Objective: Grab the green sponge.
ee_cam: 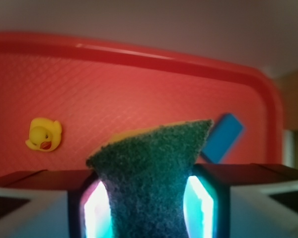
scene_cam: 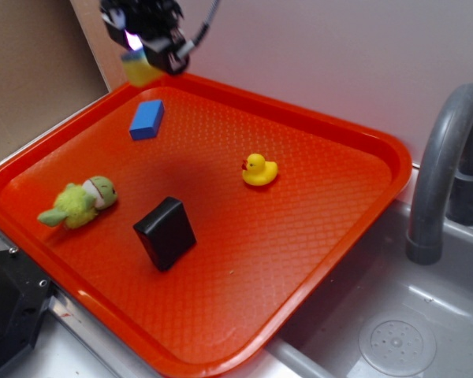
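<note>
Green sponge [ee_cam: 151, 173] sits clamped between both fingers [ee_cam: 95, 208] (above the tray [ee_cam: 139, 54]).

The green sponge [ee_cam: 151, 168] is showing a coarse, fibrous scouring face over soft yellow foam. The orange tray [scene_cam: 331, 260] is looking like hard plastic, its floor pressed with a fine diamond texture and its rim catching glossy highlights. The rubber duck [scene_cam: 259, 170] is shining, smooth and slightly glossy. The plush toy [scene_cam: 80, 202] is appearing fuzzy. The blue block [scene_cam: 147, 120] is reading as matt, as is the black block [scene_cam: 165, 232]. The grey faucet [scene_cam: 444, 165] is looking smooth and dull.
</note>
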You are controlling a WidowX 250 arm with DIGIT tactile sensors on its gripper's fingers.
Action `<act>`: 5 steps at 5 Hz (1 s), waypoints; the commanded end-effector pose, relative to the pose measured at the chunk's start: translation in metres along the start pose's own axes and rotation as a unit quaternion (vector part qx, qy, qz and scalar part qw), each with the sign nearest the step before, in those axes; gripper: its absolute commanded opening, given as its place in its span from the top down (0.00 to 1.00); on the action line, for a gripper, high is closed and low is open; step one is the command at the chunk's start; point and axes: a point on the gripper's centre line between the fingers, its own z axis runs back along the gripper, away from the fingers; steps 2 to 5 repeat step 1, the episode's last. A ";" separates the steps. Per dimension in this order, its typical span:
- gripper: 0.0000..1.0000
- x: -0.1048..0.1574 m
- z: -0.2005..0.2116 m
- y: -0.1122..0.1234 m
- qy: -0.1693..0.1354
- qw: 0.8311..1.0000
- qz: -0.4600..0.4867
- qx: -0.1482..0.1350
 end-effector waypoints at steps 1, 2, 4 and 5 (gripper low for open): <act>1.00 0.004 0.050 0.019 -0.040 0.998 0.048 -0.019; 1.00 0.004 0.050 0.019 -0.040 0.998 0.048 -0.019; 1.00 0.004 0.050 0.019 -0.040 0.998 0.048 -0.019; 1.00 0.004 0.050 0.019 -0.040 0.998 0.048 -0.019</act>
